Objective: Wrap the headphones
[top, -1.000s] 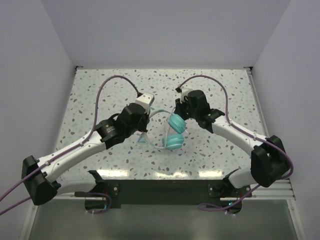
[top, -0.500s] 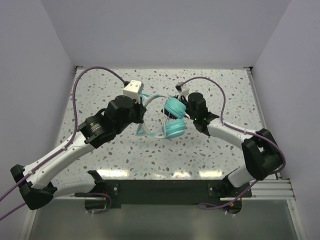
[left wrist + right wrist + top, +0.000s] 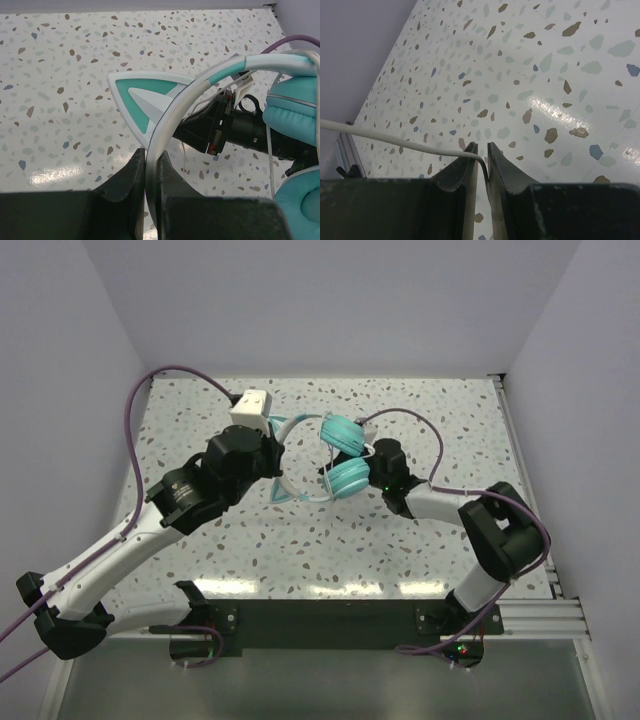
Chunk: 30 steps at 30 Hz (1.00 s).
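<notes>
Now, both claws are busy. My left claw (image 3: 151, 156) is pinched almost shut on the band (image 3: 200, 82) of the headphones (image 3: 335, 455), just below a cat ear (image 3: 142, 97). My right claw (image 3: 480, 150) is closed to a slit, with the thin cable (image 3: 395, 141) running between its fingers. The headphones hang over the middle of the table (image 3: 450, 410), between my two wrists, and seem to be clear of it.

To wrap well, I judge the left should hold the band steady as an anchor while the right carries the cable round it in snug turns. The grip should be firm enough that the cable can't slip out, without yanking where it joins the cup. Slack is the risk, since loose loops would slide off.

The band arches toward my left and the cups (image 3: 342, 432) sit toward my right, one farther and one nearer. So the long axis runs roughly left to right across the table.
</notes>
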Tool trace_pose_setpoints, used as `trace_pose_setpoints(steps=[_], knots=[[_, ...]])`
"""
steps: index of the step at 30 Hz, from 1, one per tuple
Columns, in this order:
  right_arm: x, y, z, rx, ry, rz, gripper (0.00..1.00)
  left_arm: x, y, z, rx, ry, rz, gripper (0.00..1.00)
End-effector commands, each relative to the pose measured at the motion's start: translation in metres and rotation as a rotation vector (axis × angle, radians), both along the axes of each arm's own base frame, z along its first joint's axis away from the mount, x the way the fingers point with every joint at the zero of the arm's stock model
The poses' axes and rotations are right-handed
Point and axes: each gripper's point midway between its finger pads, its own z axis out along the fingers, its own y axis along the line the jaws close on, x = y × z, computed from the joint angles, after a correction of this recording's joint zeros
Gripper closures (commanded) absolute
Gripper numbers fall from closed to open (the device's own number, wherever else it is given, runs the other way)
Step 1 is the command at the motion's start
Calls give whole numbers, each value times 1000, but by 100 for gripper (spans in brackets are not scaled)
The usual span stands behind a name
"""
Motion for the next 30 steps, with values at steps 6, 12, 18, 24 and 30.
trace_pose_setpoints(steps=[6, 12, 18, 24, 30], knots=[[-8, 5, -12, 101, 22, 2, 82, 8, 12, 58, -199, -114, 133, 100], [-25, 12, -31, 82, 46, 35, 82, 10, 15, 60, -215, -121, 160, 100], [-28, 14, -45, 71, 63, 21, 82, 11, 17, 62, -215, -127, 173, 100], [-36, -4, -41, 45, 13, -22, 76, 12, 18, 64, -207, -127, 176, 100], [-60, -15, -27, 52, -39, 20, 74, 11, 16, 65, -202, -124, 168, 100]])
